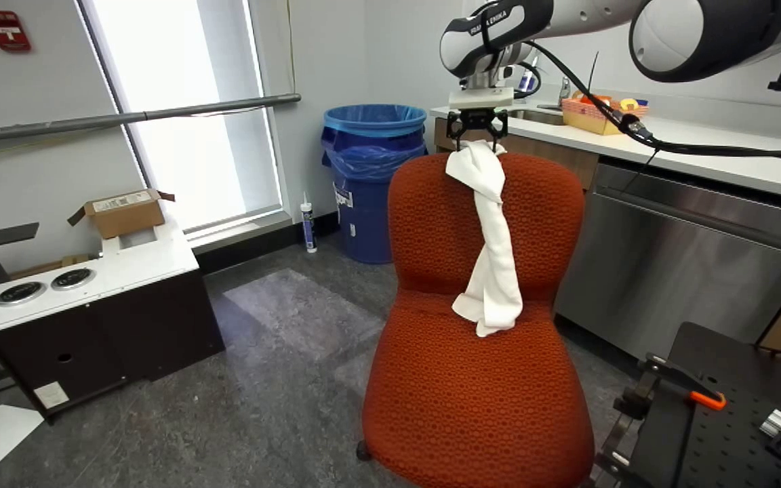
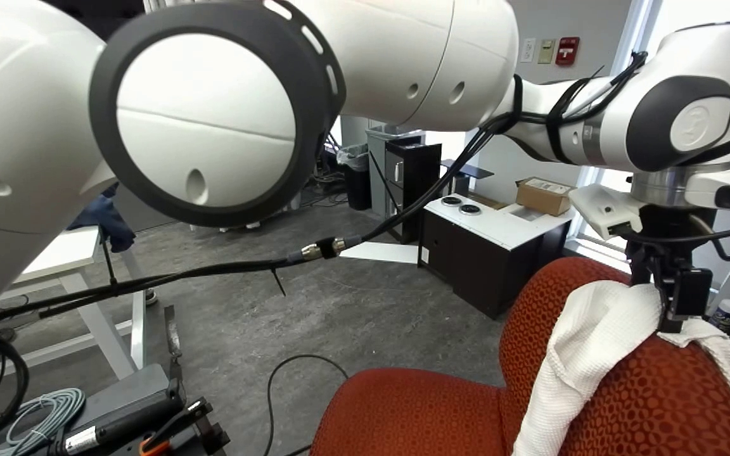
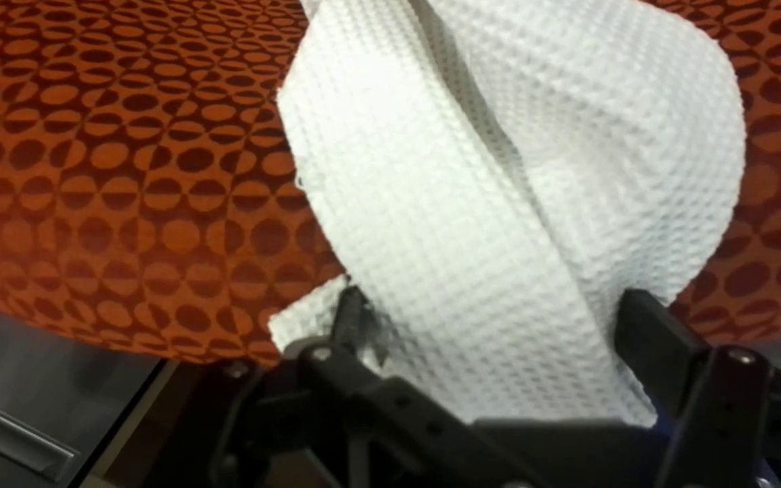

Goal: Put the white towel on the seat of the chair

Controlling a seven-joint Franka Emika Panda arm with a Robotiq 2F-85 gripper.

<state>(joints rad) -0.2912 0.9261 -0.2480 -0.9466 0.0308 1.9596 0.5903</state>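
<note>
blue bin [image 1: 367,217] near counter [image 1: 689,129] | cardboard box [image 1: 129,213] on white-topped unit [image 1: 143,257]

Towel [image 1: 497,251] over chair back [image 1: 428,217]: front end down at rear of seat [image 1: 472,407], other end hanging behind. Gripper [image 1: 476,147] at top edge, straddling towel. In an exterior view: bin [image 1: 367,210] behind, left; dishwasher [image 1: 668,264] behind, right; stove [image 1: 136,264] far left, box [image 1: 129,218] on it.

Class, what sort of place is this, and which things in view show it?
Probably a lab with a kitchen corner: a sink suggests the kitchen, a robot arm the lab, and a red fire-alarm pull a shared building.
</note>
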